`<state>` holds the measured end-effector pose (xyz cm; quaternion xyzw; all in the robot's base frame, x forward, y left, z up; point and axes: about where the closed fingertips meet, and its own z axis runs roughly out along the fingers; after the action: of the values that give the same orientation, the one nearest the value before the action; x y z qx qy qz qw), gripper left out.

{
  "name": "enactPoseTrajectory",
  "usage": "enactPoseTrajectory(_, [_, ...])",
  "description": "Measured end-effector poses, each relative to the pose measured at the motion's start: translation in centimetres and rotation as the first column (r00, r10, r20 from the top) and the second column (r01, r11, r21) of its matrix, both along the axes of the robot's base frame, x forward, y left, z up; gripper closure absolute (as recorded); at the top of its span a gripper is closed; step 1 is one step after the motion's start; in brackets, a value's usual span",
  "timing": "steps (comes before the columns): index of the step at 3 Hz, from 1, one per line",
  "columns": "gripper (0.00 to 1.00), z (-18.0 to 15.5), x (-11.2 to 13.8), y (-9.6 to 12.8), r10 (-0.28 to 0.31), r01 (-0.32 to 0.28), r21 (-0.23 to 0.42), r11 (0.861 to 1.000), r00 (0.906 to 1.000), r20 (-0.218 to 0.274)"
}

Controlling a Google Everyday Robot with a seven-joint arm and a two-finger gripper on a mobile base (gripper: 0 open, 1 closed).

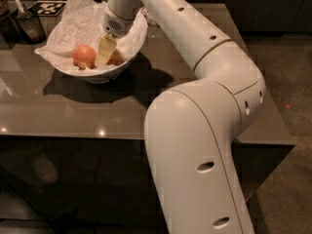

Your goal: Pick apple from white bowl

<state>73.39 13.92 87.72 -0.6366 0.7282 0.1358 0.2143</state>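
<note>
The white bowl (pixel 127 65) stands on the far left part of the table, lined with crumpled white paper (pixel 73 18). The paler tan-orange apple (pixel 84 55) lies in it on the left. A darker orange-red apple (pixel 117 59) lies to its right, partly hidden. My gripper (pixel 104 54) reaches down into the bowl from the arm's white wrist (pixel 118 18). Its tip sits between the two apples, close against the darker one and just right of the paler one.
The brown glossy table (pixel 58 106) has its front edge near the middle of the view. A dark container with a utensil (pixel 27 26) and a black-and-white marker tag (pixel 48 7) sit at the far left. My large white arm (pixel 204 130) fills the right foreground.
</note>
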Motion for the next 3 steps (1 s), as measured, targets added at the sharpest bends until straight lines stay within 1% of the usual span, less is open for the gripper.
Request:
enactPoseTrajectory(1, [0.53,-1.81,0.35,-0.31,-0.026,0.025,-0.04,0.999,0.9991,-0.032])
enactPoseTrajectory(2, [0.78,-2.27,0.51,-0.42,-0.028,0.026,-0.051,0.998,0.9987,-0.042])
enactPoseTrajectory(3, [0.99,-2.56,0.64,-0.28,-0.016,0.014,-0.051,0.999,0.9988,-0.045])
